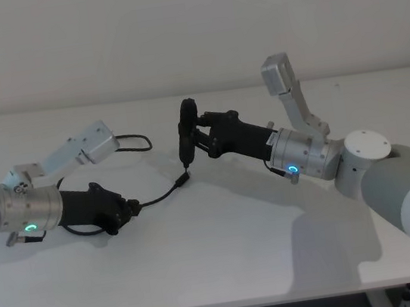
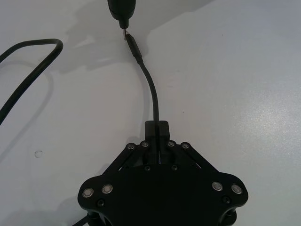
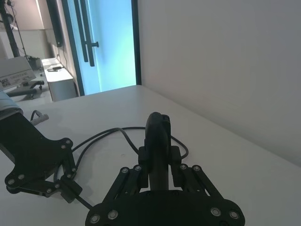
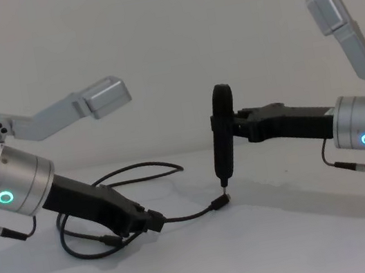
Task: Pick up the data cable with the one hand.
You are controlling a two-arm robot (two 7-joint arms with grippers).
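Spreading across the frame, the white surface [image 1: 226, 250] carries everything here. Over it, at about 3 o'clock in the head view, the right gripper [image 1: 188, 142] hangs above the middle of the surface, its fingers pressed on a slim black pen-like tool [image 4: 222, 137] held upright, metal tip pointing down just above the cable's free plug; this arm looks like an active part of the task. At 9 o'clock the left gripper [image 1: 125, 209] lies low on the surface, its fingers pinching the data cable [image 1: 161, 195] a little way back from that plug.

The data cable itself runs from the pinch toward 2 o'clock, ending in the small plug [image 2: 132, 45] with its metal tip near the tool's point; the rest loops back behind the left arm toward 11 o'clock.

Judging by its slack curves, the cord is light, limp and smooth, so it will sag and trail when raised, and could slide through a loose hold. The present hold, on the cord just behind the plug, seems sound; the stiffer plug end keeps it from drooping at once
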